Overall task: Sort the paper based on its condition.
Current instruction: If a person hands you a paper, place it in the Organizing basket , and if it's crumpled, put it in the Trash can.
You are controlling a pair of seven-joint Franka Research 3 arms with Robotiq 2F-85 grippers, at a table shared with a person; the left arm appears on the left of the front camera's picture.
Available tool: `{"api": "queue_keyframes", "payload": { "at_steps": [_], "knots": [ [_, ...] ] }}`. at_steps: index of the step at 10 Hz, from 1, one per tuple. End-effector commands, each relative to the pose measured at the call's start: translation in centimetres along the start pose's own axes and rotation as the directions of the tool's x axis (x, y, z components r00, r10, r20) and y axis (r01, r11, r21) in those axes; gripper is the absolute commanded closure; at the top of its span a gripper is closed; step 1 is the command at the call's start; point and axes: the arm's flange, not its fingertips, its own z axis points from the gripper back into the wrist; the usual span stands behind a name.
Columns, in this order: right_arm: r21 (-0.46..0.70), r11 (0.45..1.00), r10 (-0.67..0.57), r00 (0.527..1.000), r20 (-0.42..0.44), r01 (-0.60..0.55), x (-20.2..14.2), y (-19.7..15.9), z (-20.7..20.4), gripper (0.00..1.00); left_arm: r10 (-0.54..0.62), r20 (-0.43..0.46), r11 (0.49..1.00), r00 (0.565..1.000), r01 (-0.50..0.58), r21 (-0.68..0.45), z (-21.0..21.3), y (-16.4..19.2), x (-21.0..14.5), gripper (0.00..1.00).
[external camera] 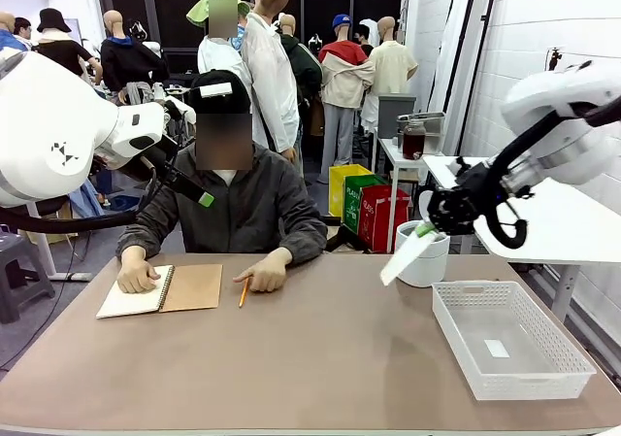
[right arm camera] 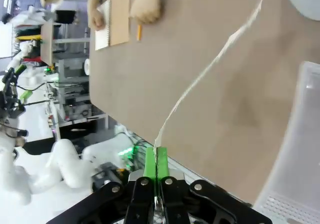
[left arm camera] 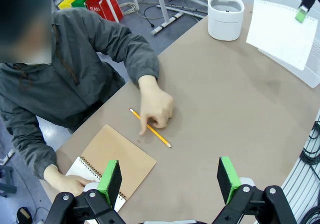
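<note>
I am working over a plain brown table point(external camera: 320, 358), with a person seated at its far side. My right gripper point(external camera: 424, 228) is clamped tight on one edge of the paper point(external camera: 408, 254), green pads pressed together with only the sheet between them. From the pinch the sheet hangs down and away toward the middle of the table. Its long axis slopes off the fingers, and it is clear of the surface. In the right wrist view it runs out from the fingertips nearly edge on, thin and slightly bowed. It looks flat and uncreased to me.

Directly below and just behind the gripper stands a round white container point(external camera: 435, 261), close to the sheet's lower end. Below the gripper on the other side, nearer my base, lies the white basket point(external camera: 514, 387), with a small pale patch on its floor that I cannot identify. My guess is that one of these two takes the sheet. For a clean page I would choose the basket, which means swinging the trailing end over its rim.

My left gripper point(left arm camera: 170, 176) hovers wide open and empty, well apart from the sheet and from both receptacles. It hangs over the notebook point(left arm camera: 117, 159) and the pencil point(left arm camera: 150, 128), which a person's hand point(left arm camera: 156, 109) touches. The right arm is plainly the nearer one.
</note>
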Motion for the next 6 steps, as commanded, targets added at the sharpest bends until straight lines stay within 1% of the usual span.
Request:
{"api": "queue_keyframes", "payload": {
  "at_steps": [1,2,3,4,6],
  "knots": [
    [-0.052,0.996,0.070,0.998,-0.009,-0.070,-3.1,-1.7,1.5,1.00,0.015,-0.002,1.000,1.000,-0.015,0.004,0.0,0.0,-0.1,0.00],
    [-0.095,0.989,0.113,0.993,-0.026,-0.115,-3.9,-3.0,2.3,1.00,0.015,-0.002,1.000,1.000,-0.015,0.004,0.0,0.0,-0.1,0.00],
    [-0.128,0.980,0.146,0.987,-0.064,-0.153,-5.2,-4.0,2.8,1.00,0.015,-0.002,1.000,1.000,-0.015,0.004,0.0,0.0,-0.1,0.00],
    [-0.158,0.971,0.167,0.983,-0.076,-0.178,-6.0,-4.9,3.2,1.00,0.015,-0.002,1.000,1.000,-0.015,0.004,0.0,0.0,-0.1,0.00],
    [-0.219,0.957,0.177,0.980,-0.089,-0.193,-6.6,-6.9,3.9,1.00,0.015,-0.002,1.000,1.000,-0.015,0.004,0.0,0.0,-0.1,0.00]
  ]
}}
